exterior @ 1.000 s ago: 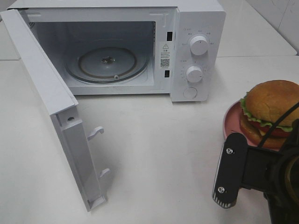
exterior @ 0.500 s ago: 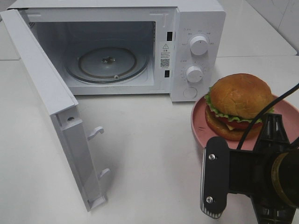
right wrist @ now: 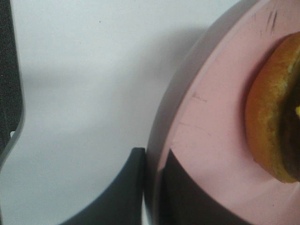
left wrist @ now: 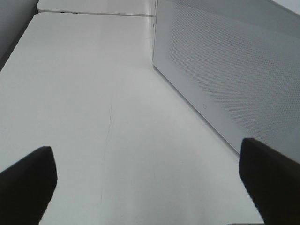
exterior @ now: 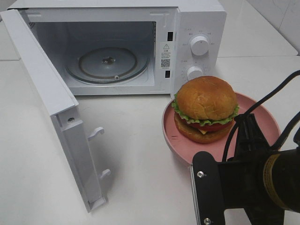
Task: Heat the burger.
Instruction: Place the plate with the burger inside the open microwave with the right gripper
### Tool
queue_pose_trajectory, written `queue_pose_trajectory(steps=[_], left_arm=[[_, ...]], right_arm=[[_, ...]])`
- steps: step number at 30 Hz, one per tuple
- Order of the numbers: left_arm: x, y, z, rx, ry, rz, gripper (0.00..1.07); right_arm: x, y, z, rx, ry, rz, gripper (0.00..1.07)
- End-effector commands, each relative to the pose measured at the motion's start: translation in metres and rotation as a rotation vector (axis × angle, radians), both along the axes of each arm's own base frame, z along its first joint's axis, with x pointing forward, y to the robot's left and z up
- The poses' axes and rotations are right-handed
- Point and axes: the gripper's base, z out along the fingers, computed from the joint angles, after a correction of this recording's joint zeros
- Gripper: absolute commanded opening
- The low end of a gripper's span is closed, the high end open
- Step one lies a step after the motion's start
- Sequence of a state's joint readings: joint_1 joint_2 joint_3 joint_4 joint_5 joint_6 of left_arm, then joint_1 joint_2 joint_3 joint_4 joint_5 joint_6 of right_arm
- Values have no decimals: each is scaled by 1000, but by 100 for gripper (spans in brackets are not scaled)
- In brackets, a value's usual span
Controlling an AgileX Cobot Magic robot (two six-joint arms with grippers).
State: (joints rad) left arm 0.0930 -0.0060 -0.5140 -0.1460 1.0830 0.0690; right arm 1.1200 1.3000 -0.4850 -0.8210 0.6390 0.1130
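The carrying step is judged to be in hand. On the white surface [exterior: 140, 154], a microwave [exterior: 197, 18] is set at the far edge, its door [exterior: 51, 108] swung wide and its glass turntable [exterior: 108, 63] left bare. A pink plate [exterior: 258, 117] is held toward the right edge, in front of the dials, its rim clamped by the right end effector [right wrist: 152, 161]. The burger [exterior: 206, 108] is carried on the plate. The left end effector [left wrist: 150, 180] is spread wide, with nothing gripped. A level swing leftward into the cavity is called for next.
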Motion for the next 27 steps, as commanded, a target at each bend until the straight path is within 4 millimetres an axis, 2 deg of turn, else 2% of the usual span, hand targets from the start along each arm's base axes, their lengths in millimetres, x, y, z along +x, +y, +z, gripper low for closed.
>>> queue_pose_trajectory(steps=[1,9,14,18,27], left_arm=[[-2,0,1,1,-31,4,98],[-2,0,1,1,-31,4,98],[-2,0,1,1,-31,4,98],[-2,0,1,1,-31,4,98],[-2,0,1,1,-31,4,98]], right_arm=[[2,5,4,10,-38,85,3],[2,10,5,41,-52,140,4],[4,13,7,-8,-92,274,4],[5,14,7,-19,-93,308,4],[27,1,7,-41,-95,362,4]])
